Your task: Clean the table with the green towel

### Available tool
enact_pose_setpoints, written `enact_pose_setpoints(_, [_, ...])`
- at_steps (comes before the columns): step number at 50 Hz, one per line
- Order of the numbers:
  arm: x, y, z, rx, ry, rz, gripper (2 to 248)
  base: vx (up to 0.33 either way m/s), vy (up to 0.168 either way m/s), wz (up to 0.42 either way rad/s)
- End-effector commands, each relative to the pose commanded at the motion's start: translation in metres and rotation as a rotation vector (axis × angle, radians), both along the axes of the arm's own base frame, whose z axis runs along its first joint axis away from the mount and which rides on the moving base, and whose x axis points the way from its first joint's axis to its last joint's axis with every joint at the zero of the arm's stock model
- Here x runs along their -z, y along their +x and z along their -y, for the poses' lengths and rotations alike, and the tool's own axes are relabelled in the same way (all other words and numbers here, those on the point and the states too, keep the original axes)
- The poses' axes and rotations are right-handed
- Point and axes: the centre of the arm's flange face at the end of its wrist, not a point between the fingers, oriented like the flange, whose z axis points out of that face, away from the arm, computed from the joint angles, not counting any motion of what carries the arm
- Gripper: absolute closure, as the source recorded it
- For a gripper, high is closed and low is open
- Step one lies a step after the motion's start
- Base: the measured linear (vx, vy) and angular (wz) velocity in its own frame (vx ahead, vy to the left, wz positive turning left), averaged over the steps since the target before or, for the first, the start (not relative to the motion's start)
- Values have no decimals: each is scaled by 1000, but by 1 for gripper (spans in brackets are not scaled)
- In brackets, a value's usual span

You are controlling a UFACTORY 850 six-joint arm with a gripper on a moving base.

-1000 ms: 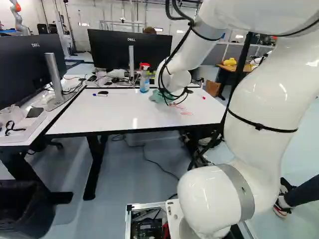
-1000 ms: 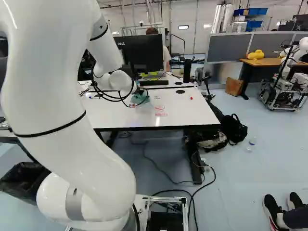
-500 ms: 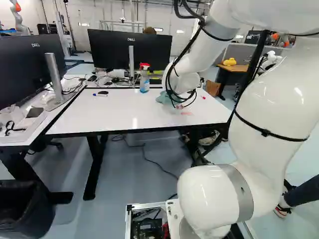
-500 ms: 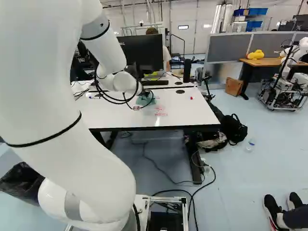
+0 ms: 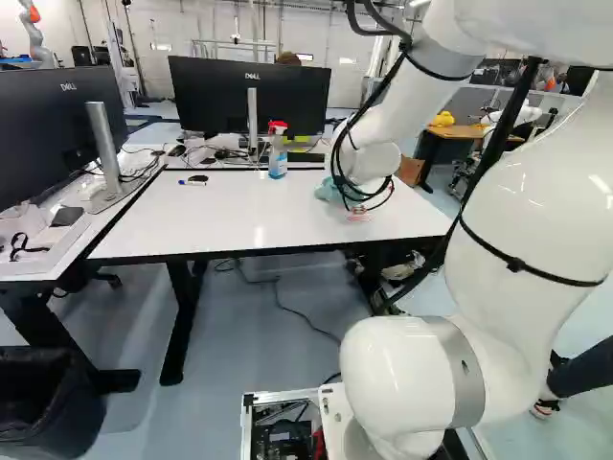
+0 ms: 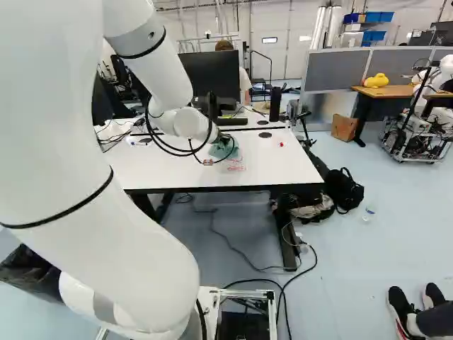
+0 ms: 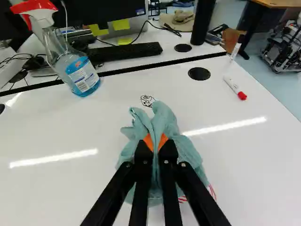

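Observation:
My gripper is mostly hidden by the wrist and cables in the right base view. In the wrist view the gripper is shut on the green towel, pinching a fold between its orange pads. The crumpled towel spreads around the fingertips, low on the white table. Red scribbles show at the towel's edge, partly covered by it; they also appear as red marks beside the towel. A small black drawing lies just ahead of the towel.
A spray bottle stands near the table's back edge, with a keyboard and monitor beyond. A red-capped marker lies near the side edge; a blue marker lies at the left. Another robot stands at the right.
The arm has moved rightward over the table in both base views, carrying the towel with it away from the spray bottle, towards the red marks. The base has stayed still.

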Motion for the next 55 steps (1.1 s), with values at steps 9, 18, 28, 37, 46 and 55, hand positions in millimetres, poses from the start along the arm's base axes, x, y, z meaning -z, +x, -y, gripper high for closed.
enact_pose_setpoints(9, [0,-7,13,31,0,0,221,0,0,0])
enact_pose_setpoints(18, [0,-15,26,64,0,0,221,0,0,0])
enact_pose_setpoints(28, [0,-23,41,101,0,0,221,0,0,0])
enact_pose_setpoints(37, [0,-27,49,122,0,0,221,0,0,0])
enact_pose_setpoints(46, [1,-27,49,122,0,-1,221,0,0,0])
enact_pose_setpoints(55, [2,-28,49,121,5,-21,221,0,0,0])
